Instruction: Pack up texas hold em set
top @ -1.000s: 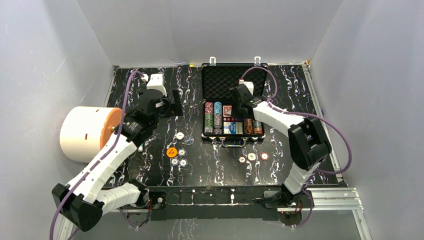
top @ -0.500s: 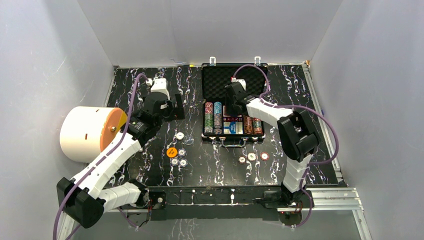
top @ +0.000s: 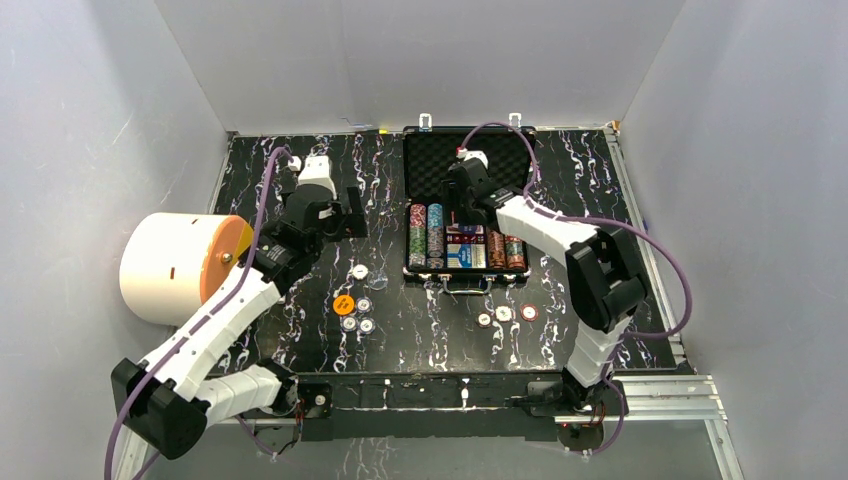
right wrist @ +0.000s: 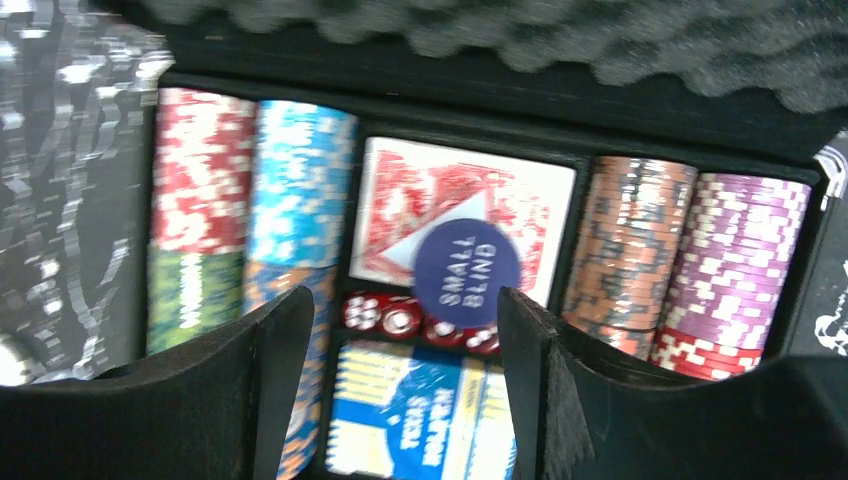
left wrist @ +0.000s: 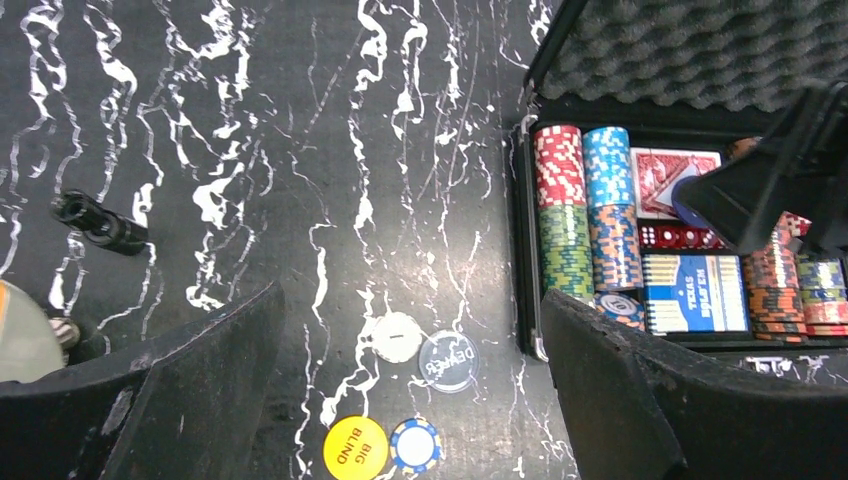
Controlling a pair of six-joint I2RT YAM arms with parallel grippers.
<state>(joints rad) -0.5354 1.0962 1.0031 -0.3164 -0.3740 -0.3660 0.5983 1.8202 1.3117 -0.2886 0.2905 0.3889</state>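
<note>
The black briefcase (top: 465, 158) lies open at the back of the table, foam lid up. Rows of poker chips (right wrist: 205, 190) fill its tray beside a red card deck (right wrist: 400, 200), red dice (right wrist: 385, 315) and a blue deck (right wrist: 420, 400). A blue SMALL BLIND button (right wrist: 466, 272) rests on the red deck. My right gripper (right wrist: 403, 310) is open and empty above the tray (top: 462, 203). My left gripper (left wrist: 410, 300) is open and empty over the table left of the case (top: 350, 212). Below it lie a white button (left wrist: 396, 336), a clear DEALER button (left wrist: 447, 360), a yellow BIG BLIND button (left wrist: 355, 446) and a blue-white chip (left wrist: 416, 445).
Three loose chips (top: 503, 314) lie in front of the case. A big white drum with an orange face (top: 175, 265) stands at the left edge. A small dark cylinder (left wrist: 98, 222) lies near it. A metal rail (top: 650, 395) runs along the front right.
My right gripper has moved left and back over the case tray. My left gripper has moved slightly lower.
</note>
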